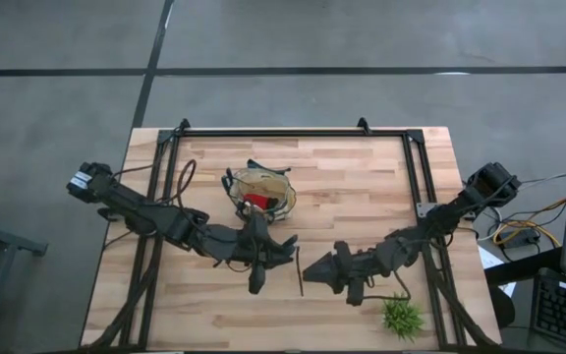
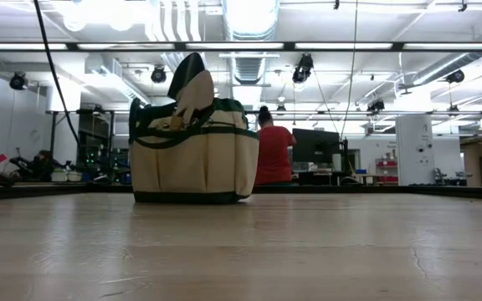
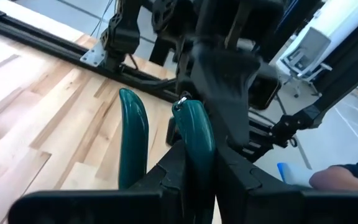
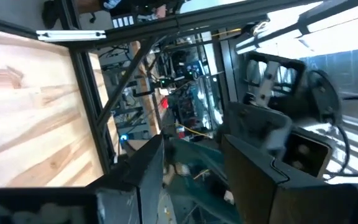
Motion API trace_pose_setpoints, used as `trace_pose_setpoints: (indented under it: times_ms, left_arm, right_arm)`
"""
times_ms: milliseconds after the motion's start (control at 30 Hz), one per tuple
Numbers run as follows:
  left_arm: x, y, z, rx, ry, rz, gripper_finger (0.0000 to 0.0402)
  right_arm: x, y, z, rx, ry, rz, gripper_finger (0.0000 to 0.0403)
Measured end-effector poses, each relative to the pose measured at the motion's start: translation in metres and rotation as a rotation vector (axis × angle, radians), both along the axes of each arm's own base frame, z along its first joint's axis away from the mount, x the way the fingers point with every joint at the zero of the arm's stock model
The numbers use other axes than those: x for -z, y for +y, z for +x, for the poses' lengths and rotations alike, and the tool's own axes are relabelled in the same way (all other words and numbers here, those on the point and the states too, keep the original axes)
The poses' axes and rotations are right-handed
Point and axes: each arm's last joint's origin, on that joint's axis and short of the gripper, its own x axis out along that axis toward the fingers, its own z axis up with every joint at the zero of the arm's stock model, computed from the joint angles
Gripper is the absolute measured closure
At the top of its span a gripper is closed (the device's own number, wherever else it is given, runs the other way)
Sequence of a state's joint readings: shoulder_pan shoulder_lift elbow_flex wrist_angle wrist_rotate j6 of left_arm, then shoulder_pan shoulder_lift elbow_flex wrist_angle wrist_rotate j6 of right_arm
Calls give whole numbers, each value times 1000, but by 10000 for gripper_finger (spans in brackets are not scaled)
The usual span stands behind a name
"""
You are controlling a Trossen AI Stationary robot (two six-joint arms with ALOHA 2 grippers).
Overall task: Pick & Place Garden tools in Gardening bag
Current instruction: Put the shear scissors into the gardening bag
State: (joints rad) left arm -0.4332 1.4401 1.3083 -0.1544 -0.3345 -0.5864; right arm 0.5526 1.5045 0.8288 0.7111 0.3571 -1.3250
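The green-handled pruners [image 3: 194,130] stand between the fingers of my left gripper [image 3: 194,177], which is shut on them at the table's middle [image 1: 268,251]. My right gripper [image 1: 314,267] faces it from the right. It is open, with a teal part [image 4: 191,160] showing between its fingers [image 4: 148,177]; I cannot tell whether they touch it. The tan gardening bag [image 1: 260,192] with green trim stands upright on its base beyond the grippers [image 2: 192,159], a red item [image 1: 256,201] inside it. The trowels and shears do not show. My left gripper pinches the pruners between its two fingers, low on the right-hand teal handle [image 3: 194,165]. The other handle [image 3: 132,137] stands free beside it. Both handles stick out past the fingers toward my right gripper. The pruners are clear of the table.
A green spiky plant [image 1: 401,317] lies near the table's near right corner. A thin dark line [image 1: 300,270] shows on the wood between the two grippers. A black frame [image 1: 293,133] runs round the far edge and sides. A person in red [image 2: 273,150] stands in the room behind.
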Motion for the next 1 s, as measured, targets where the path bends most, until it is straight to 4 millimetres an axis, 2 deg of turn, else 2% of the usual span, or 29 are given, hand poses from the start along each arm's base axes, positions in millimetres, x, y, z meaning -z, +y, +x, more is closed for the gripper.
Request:
trace_pose_setpoints:
  times_ms: [267, 433, 800, 1000]
  left_arm:
    - [-1, 0, 0, 3, -15, 1, 346]
    - [-1, 0, 0, 6, -12, 3, 346]
    - [1, 0, 0, 15, -2, 13, 346]
    - [1, 0, 0, 15, -3, 17, 346]
  right_arm:
    - [13, 11, 27, 58, 14, -140, 243]
    - [14, 20, 46, 195, 15, -135, 252]
    - [15, 39, 76, 418, 18, -136, 292]
    - [15, 42, 77, 442, 19, -148, 336]
